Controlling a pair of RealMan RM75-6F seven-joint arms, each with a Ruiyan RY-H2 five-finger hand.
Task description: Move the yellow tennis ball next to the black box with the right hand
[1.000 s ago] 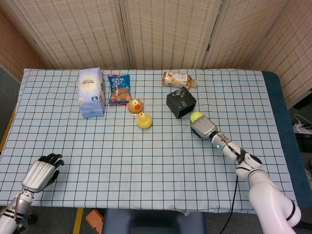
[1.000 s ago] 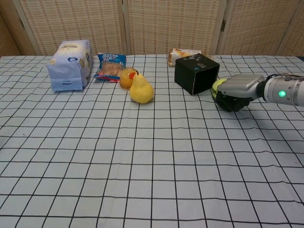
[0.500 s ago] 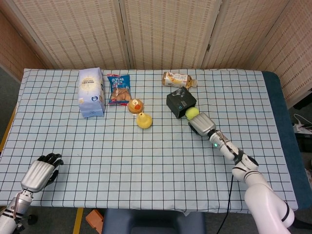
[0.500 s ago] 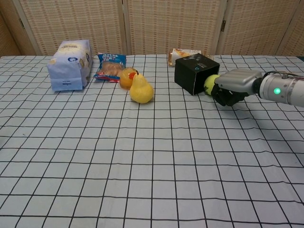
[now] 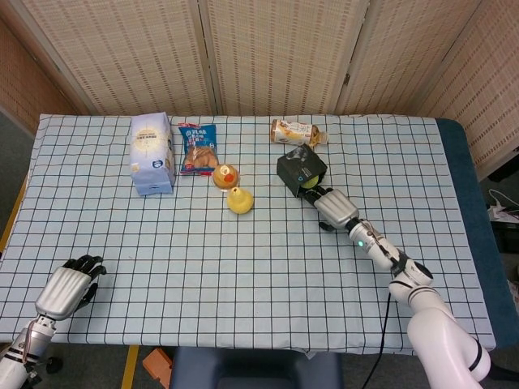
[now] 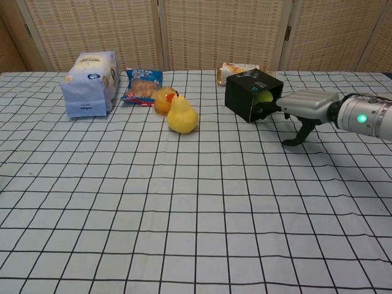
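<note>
The yellow tennis ball (image 5: 309, 183) (image 6: 263, 97) lies inside the black box (image 5: 300, 168) (image 6: 246, 92), at its open right side, partly hidden by dark fingers (image 6: 269, 111). My right hand (image 5: 334, 208) (image 6: 303, 105) reaches to the ball from the right, its fingers stretched to it. Its thumb points down to the cloth, away from the ball, so the grip looks released. My left hand (image 5: 69, 288) rests at the table's near left corner with nothing in it, seen only in the head view.
A yellow pear (image 5: 239, 200) (image 6: 182, 116) and an orange fruit (image 5: 225, 175) sit left of the box. Behind them are a blue snack bag (image 5: 199, 149) and a pale blue sack (image 5: 152, 152). A bottle (image 5: 296, 132) lies behind the box.
My right hand carried the ball leftward into the open black box. Its thumb has since swung down and away from the ball. The left hand has not moved.
</note>
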